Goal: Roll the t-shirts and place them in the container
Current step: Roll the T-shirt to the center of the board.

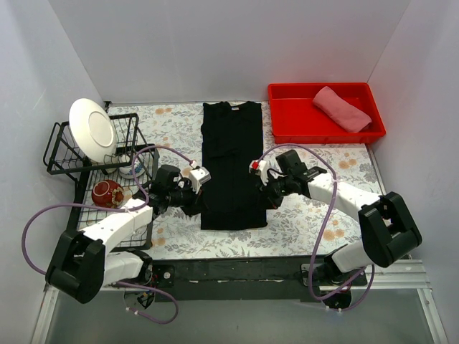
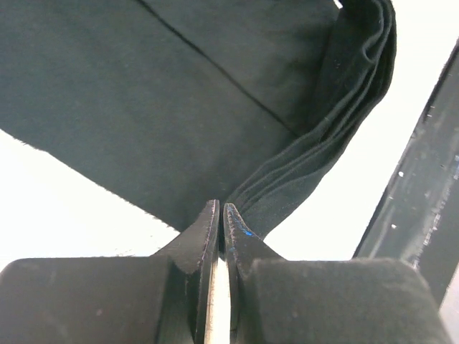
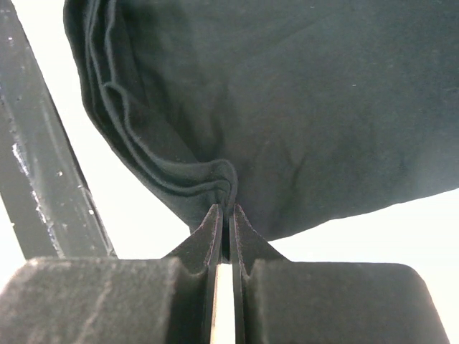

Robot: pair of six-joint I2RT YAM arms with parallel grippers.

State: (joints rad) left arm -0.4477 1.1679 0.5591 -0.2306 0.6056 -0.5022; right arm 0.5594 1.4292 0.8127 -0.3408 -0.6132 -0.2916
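Lying as a folded strip on the worktop [image 1: 179, 129], the black t-shirt [image 1: 231, 158] is held at its side edges by the left tool [image 1: 199, 192] and right tool [image 1: 264, 188], both clenched on cloth. Rolling seems barely begun; an even joint turn is needed.

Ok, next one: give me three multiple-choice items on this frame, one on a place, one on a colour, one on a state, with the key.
1. Where is the pink t-shirt?
A on the floor
B in the red bin
C draped over an arm

2. What colour is the plate in the wire rack?
A blue
B black
C white

3. How does the left gripper stand?
A shut on the black t-shirt
B wide open
C holding a cup

Key: 1 B, it lies inside the bin's walls; 2 C, it shows white against the dark wires; 3 A, the left wrist view shows the jaws pinching folded black cloth.
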